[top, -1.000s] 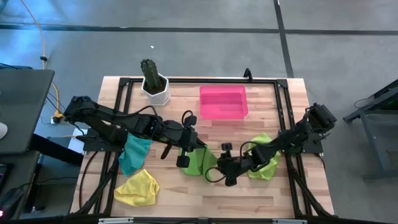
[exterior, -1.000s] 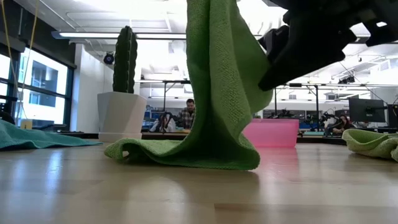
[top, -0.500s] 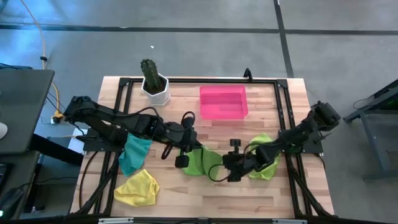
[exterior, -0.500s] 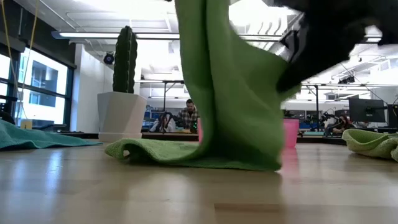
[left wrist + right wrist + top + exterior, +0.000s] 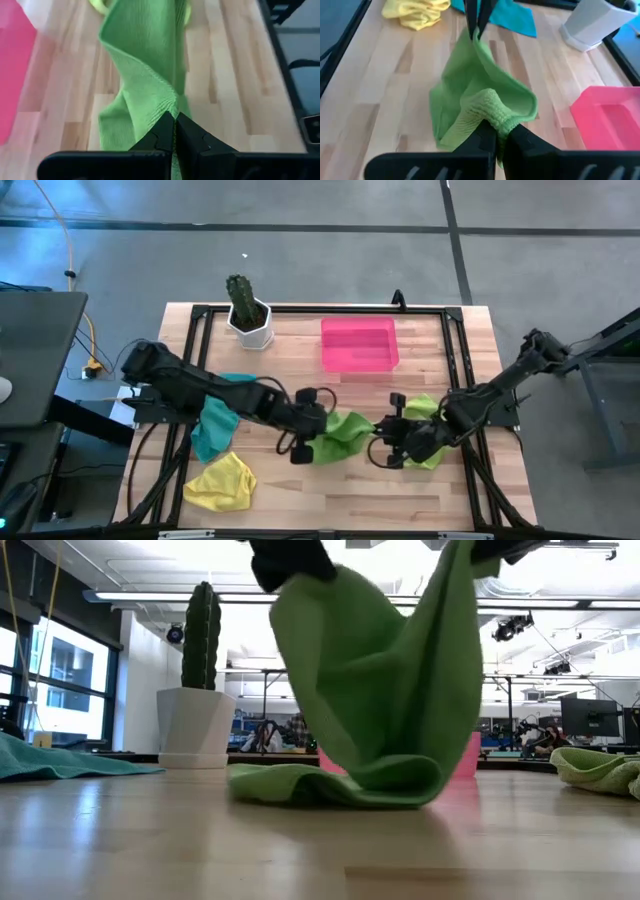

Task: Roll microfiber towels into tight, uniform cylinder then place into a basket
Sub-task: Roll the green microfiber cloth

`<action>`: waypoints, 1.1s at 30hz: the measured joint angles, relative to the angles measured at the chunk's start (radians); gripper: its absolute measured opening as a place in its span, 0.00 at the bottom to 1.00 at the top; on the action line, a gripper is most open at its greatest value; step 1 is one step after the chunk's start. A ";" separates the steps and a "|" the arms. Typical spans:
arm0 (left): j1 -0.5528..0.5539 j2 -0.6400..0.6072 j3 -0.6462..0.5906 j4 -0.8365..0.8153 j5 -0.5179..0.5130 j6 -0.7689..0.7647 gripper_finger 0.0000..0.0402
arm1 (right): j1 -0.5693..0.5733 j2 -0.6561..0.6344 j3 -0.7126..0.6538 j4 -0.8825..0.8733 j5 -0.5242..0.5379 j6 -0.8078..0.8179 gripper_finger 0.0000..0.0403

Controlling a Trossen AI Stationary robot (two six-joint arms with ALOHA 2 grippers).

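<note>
A lime green towel (image 5: 342,432) hangs between my two grippers at the table's middle. Its sagging middle (image 5: 340,780) lies on the wood. My left gripper (image 5: 313,427) is shut on its left end and my right gripper (image 5: 384,431) on its right end. A second lime green towel (image 5: 428,432) lies under my right arm, a teal towel (image 5: 214,423) at the left and a yellow towel (image 5: 221,481) at the near left. The pink basket (image 5: 359,345) stands at the far middle. My left gripper pinches a corner of the green towel (image 5: 169,102) between its two fingertips, slanting down from the table's left. That end is lifted, and the cloth falls away from it in slack folds. My right gripper pinches a bunched corner of the same towel (image 5: 492,107) between its two fingers, slanting down from the table's right. That end is lifted clear, and the cloth sags slack toward the left gripper's fingers (image 5: 476,17).
A white pot with a cactus (image 5: 248,317) stands at the far left. A black frame (image 5: 455,370) runs along the table's edges. Bare wood lies between the towel and the basket and along the near edge.
My right gripper has taken hold of the towel's right end and gone up and toward the table's right. My left gripper has come down. The towel, which hung tall from the left gripper, now droops between both, its middle on the wood.
</note>
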 joint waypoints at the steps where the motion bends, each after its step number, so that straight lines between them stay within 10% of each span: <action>1: -0.002 0.019 0.000 -0.002 -0.006 0.000 0.00 | 0.003 -0.003 0.000 -0.002 -0.005 0.000 0.00; 33: -0.106 0.203 0.000 0.010 0.127 0.018 0.09 | 0.029 0.000 0.000 -0.223 -0.058 0.137 0.00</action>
